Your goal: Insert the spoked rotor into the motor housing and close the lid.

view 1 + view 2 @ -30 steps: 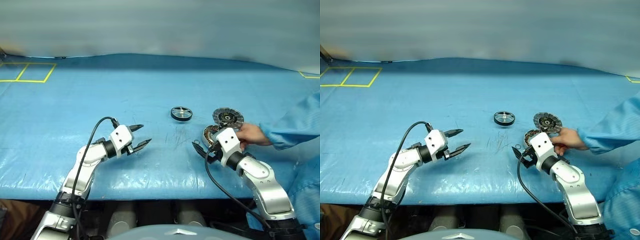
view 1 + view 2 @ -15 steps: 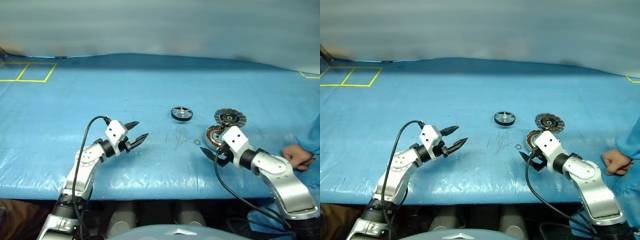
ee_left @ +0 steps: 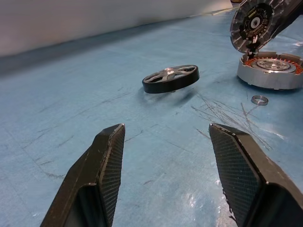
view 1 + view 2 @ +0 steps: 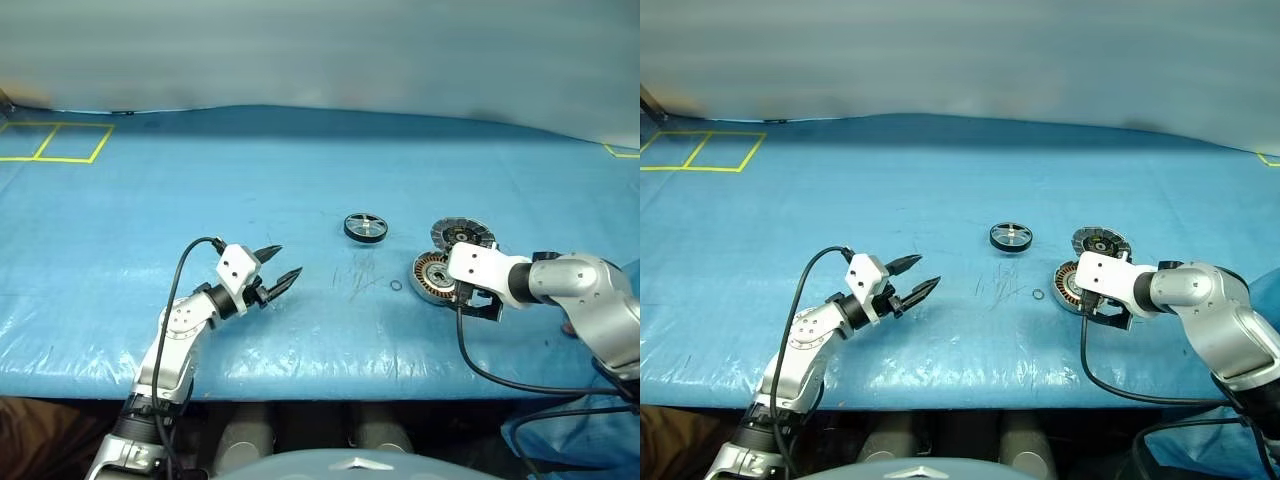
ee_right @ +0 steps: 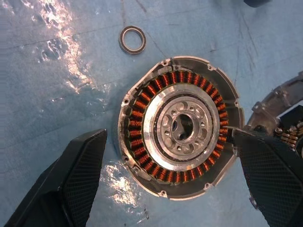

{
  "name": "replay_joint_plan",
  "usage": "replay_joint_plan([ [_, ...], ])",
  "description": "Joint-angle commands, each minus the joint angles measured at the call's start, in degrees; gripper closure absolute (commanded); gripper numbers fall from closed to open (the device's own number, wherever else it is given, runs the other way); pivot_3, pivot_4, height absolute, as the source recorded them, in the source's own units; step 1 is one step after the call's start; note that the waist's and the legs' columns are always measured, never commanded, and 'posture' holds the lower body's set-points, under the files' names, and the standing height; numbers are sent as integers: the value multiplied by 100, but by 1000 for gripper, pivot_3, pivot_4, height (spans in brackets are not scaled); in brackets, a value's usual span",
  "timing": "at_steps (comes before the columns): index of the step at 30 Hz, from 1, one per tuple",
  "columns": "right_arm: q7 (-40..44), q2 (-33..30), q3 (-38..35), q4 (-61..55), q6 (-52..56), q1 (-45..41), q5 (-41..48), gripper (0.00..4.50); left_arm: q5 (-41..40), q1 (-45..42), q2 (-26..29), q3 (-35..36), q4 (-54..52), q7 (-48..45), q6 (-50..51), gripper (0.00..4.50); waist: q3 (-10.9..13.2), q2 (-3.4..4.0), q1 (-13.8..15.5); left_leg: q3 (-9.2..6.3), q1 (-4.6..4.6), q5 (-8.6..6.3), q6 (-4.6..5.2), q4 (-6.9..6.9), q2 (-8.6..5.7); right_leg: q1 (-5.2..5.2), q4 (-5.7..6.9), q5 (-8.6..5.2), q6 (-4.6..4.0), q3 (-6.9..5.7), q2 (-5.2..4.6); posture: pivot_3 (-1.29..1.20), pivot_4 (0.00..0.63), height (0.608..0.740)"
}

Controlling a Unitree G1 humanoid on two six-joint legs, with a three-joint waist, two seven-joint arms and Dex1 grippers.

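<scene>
Right gripper (image 5: 170, 189) wide open, empty, hanging right over motor housing (image 5: 181, 127), lid (image 4: 462, 234) flipped up behind it. Left gripper (image 4: 282, 273) open, empty too. Spoked rotor (image 4: 365, 227) sits on blue table (image 4: 200, 190) between them, small ring (image 5: 132, 39) beside housing.

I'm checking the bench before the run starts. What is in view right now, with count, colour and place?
Spoked rotor: one, black with silvery spokes, mid-table.
Motor housing: one, silver with copper windings, right of the rotor, under the right end effector.
Lid: one, grey, standing open, joined to the housing's far edge.
Small ring: one, silver, beside the housing.
Table cover: one, blue.
Left end effector: open, above bare cover.
Right end effector: open, straddling the housing.
</scene>
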Motion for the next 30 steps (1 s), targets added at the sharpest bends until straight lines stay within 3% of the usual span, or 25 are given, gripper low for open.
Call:
replay_joint_plan([
  [1,262,-147,167,109,-252,-177,-285,0,25,38,-55,-11,-255,81,-98,1517,0,0,0,0,-1,-1,1,0,-1,0,-2,0,0,0,0,0,150,740],
  [20,632,469,635,1012,-641,-506,-705,0,149,131,-68,-46,-507,295,140,1517,0,-2,1,1,5,-2,1,8,-2,9,-4,1,1,-3,3,0,150,740],
  [24,753,496,679,1084,-728,-513,-783,917,208,179,-69,-25,-514,367,133,1486,0,-2,4,0,8,-2,1,12,-1,13,-4,1,1,-4,3,0,150,740],
  [28,748,493,680,945,-803,-411,-860,2138,215,242,-53,13,-518,435,105,1486,-4,-9,26,-3,9,-2,0,10,1,13,-5,1,1,-8,3,0,150,740],
  [30,711,433,680,792,-865,-350,-998,2230,222,248,-34,29,-496,464,90,1486,-5,-10,27,-4,9,-3,0,9,3,13,-6,1,1,-8,4,0,150,740],
])
